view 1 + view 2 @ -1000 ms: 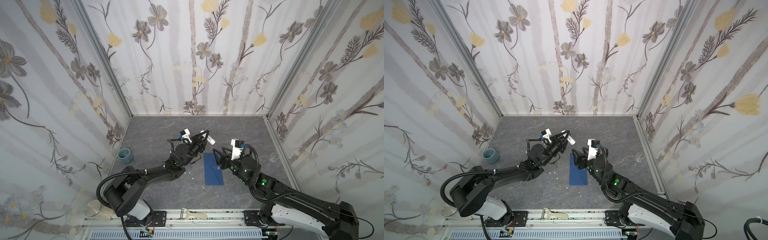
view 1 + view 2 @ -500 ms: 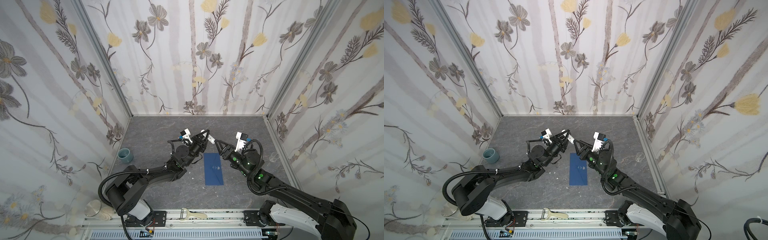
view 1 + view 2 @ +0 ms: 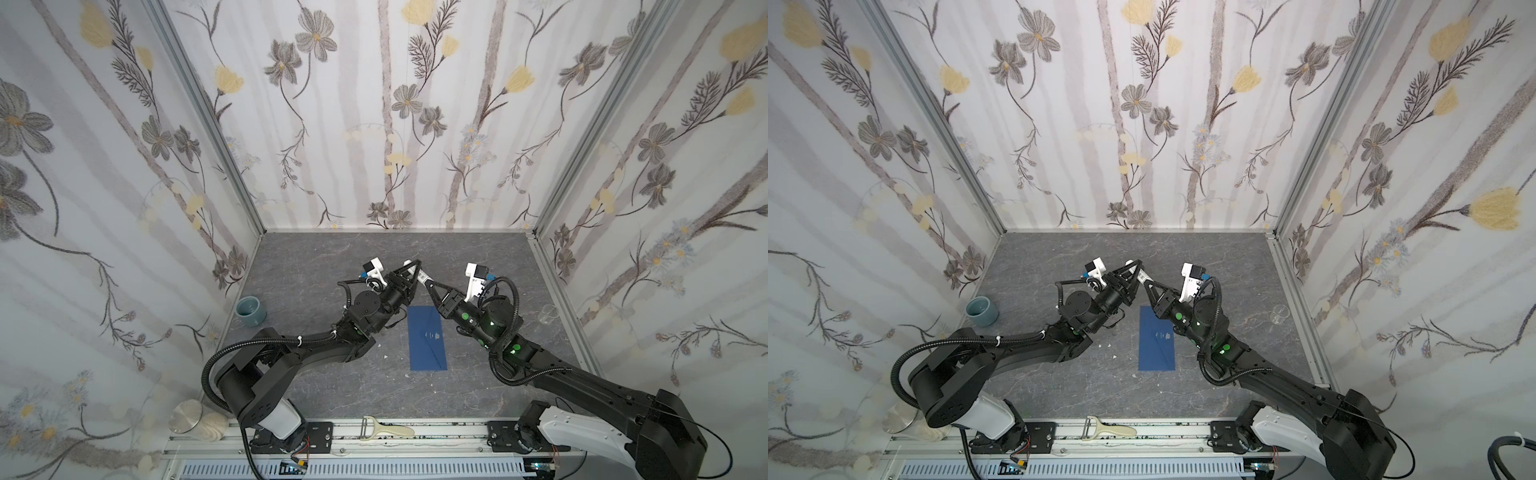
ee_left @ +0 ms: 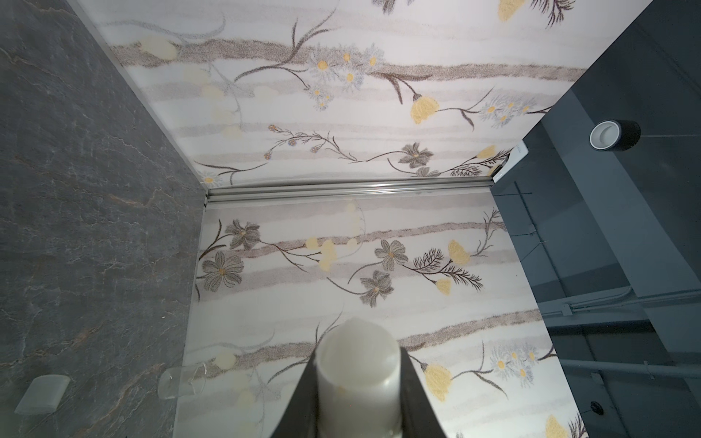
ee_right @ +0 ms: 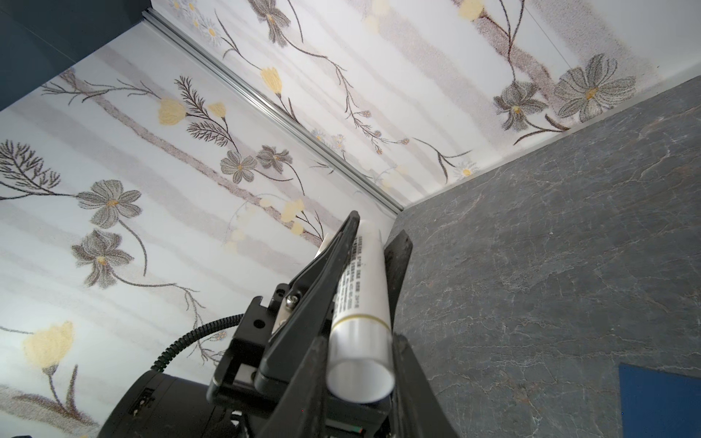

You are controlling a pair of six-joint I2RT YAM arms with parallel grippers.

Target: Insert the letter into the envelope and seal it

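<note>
You've got left gripper (image 3: 411,264) and right gripper (image 5: 359,343) both clamped on the glue stick (image 5: 362,299); keep wrists coaxial, twist gently.

A robot test cell in a lab is shown: a grey stone-look tabletop (image 3: 316,257) is enclosed by floral-papered panels (image 3: 374,124), joined by aluminium posts (image 3: 212,124); robot arms (image 3: 324,353) are bolted to a metal rail (image 3: 449,446).

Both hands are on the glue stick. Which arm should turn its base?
Right, most likely. The right hand is shut on the glue stick's hollow base end, in line with it; the left hand grips the body farther along and can brace it.
</note>
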